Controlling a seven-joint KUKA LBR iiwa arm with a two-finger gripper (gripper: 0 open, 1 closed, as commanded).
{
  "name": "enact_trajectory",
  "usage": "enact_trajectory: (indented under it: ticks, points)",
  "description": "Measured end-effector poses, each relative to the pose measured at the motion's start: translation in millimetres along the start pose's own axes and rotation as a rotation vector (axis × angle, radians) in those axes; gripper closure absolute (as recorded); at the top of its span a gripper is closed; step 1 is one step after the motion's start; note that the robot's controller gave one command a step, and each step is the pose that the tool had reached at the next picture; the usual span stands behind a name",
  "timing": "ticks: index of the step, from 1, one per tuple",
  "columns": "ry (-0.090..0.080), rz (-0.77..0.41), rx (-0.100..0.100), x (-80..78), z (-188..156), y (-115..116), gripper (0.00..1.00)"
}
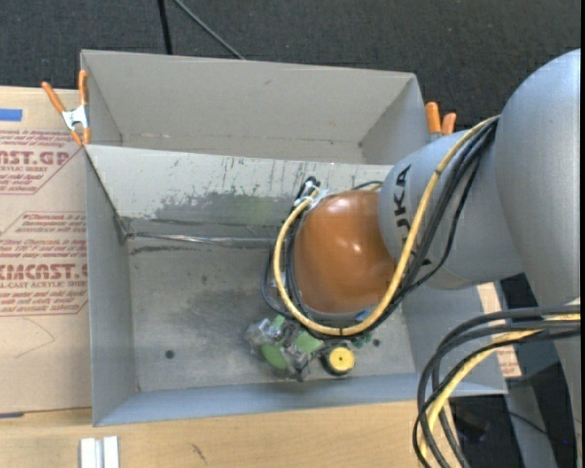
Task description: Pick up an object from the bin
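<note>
Step in hand, as judged: the approach to a grasp, or the grasp itself, low in the grey metal bin.

The silver-grey robot arm is being held in from the right, with its wrist poised over the bin's near right part. The wrist is being capped by a glossy orange dome-shaped cover, which is being looped by yellow cables.

Just past the cover's near edge, a small heap of loose things is lying on the bin floor, close to the front wall. In it are a small yellow round disc with a dark centre, a green rounded piece to its left, and a pale grey angular bit at the heap's left end. Whether these are touching cannot be told.

The state of the jaws cannot be told, since the cover is standing between them and the camera. Nothing is being seen pinched. The green piece and the grey bit, lying nearest under the wrist, are being taken as the likeliest targets.

Next move, as judged: a closing on one piece only, then a straight lift clear of the front wall. With the pieces so crowded, a neighbour may be dragged along.

Whatever is lying beneath the dome is being hidden. The kinds of the green and grey pieces are proving hard to make out.
</note>
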State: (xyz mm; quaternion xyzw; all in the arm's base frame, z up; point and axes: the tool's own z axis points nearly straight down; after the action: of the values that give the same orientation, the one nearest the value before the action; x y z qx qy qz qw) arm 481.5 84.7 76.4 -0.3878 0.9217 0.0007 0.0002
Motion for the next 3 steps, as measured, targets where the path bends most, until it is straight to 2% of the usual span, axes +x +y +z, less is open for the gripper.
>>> enact_trajectory:
  ticks: [1, 2, 3]
  points:
    - [0.000, 0.002, 0.000, -0.2, -3.6, 0.3, 1.00]
    - [-0.001, 0.003, 0.001, -0.9, -25.5, 0.9, 1.00]
    - [0.000, 0.004, 0.001, -1.2, -27.2, 1.4, 1.00]
